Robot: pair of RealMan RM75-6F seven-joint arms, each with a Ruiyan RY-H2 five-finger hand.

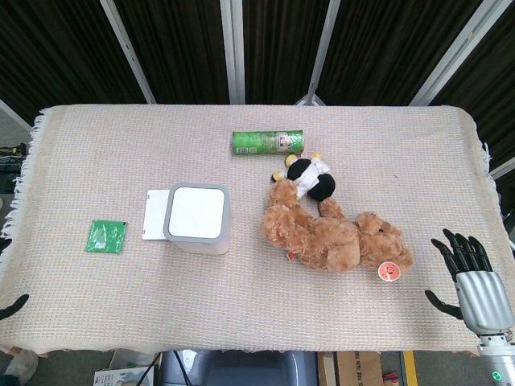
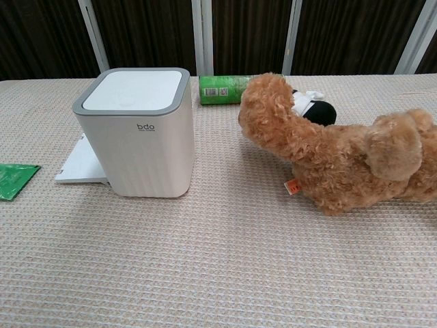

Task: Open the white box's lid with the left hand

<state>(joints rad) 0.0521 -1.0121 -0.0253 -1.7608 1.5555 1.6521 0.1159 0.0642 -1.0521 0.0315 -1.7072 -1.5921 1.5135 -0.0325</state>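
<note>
The white box (image 1: 196,219) stands upright left of the table's middle, its white lid (image 1: 195,211) lying flat inside a grey rim. In the chest view the box (image 2: 136,147) is close, and its lid (image 2: 133,89) sits level on top. Of my left hand, just a dark fingertip (image 1: 14,305) shows at the lower left table edge, far from the box. My right hand (image 1: 471,273) rests at the lower right edge with fingers spread and nothing in it. Neither hand appears in the chest view.
A flat white sheet (image 1: 155,215) lies against the box's left side. Further left lies a green packet (image 1: 106,236). A brown teddy bear (image 1: 334,233) sprawls right of the box with a small black-and-white plush (image 1: 310,177) above it. A green can (image 1: 268,143) lies behind.
</note>
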